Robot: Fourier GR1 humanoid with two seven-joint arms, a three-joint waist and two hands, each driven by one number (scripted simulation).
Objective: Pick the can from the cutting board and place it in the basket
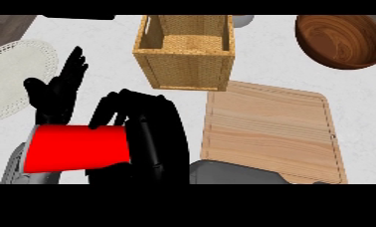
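can (77, 147) red | basket (187, 71) tan weave | cutting board (272, 131) pale wood grain | bowl (341, 42) dark brown grain

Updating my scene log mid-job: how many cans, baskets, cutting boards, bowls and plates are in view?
Can, in the right hand: 1
Basket: 1
Cutting board: 1
Wooden bowl: 1
White plate: 1
Total: 5

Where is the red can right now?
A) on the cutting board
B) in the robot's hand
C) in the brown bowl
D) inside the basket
B: the fingers of the right hand curl round the red can, left of the cutting board and outside the basket.
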